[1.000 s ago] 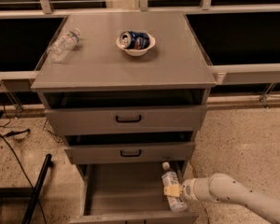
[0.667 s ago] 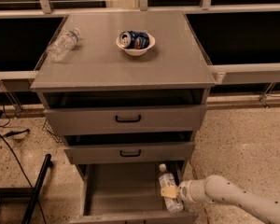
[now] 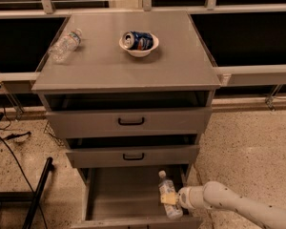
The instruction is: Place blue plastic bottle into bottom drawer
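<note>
One bottle (image 3: 164,186) leans at the right side of the open bottom drawer (image 3: 119,194). The gripper (image 3: 169,199), entering from the right, has fingers clamped round its middle. Label writing unreadable.

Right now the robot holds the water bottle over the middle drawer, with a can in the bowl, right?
No. The camera view shows the gripper holding the blue plastic bottle over the open bottom drawer, not the middle drawer. The can lies in the bowl.

A grey cabinet (image 3: 124,70) stands on speckled terrazzo floor (image 3: 248,142) before dark windows (image 3: 248,37).
</note>
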Robot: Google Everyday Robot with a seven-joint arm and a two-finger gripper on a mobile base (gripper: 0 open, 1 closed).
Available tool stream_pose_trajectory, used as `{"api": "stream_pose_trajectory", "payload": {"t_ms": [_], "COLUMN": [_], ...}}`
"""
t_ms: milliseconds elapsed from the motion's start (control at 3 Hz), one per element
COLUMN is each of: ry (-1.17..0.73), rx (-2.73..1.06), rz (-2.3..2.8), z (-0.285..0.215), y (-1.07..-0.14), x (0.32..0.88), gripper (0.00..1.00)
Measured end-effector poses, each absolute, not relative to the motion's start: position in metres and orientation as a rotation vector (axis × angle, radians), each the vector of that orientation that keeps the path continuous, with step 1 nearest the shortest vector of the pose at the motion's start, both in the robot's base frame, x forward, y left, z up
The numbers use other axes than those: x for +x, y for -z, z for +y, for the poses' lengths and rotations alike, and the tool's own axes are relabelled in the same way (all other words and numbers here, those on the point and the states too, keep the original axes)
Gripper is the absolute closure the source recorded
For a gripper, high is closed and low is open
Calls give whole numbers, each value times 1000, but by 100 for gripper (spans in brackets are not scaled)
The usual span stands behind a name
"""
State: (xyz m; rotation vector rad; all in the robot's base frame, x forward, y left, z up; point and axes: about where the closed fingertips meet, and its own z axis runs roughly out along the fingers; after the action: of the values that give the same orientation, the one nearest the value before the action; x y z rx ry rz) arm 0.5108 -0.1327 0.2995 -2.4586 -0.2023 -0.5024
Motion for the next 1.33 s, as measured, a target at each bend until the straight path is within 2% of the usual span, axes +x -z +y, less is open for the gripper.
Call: {"api": "stream_pose_trajectory", "payload": {"t_ms": [1333], "ry": [545], "rx": [-2417], "rz": [-267], "z": [-107], "y": [-248], "x": [545], "gripper": [100]}}
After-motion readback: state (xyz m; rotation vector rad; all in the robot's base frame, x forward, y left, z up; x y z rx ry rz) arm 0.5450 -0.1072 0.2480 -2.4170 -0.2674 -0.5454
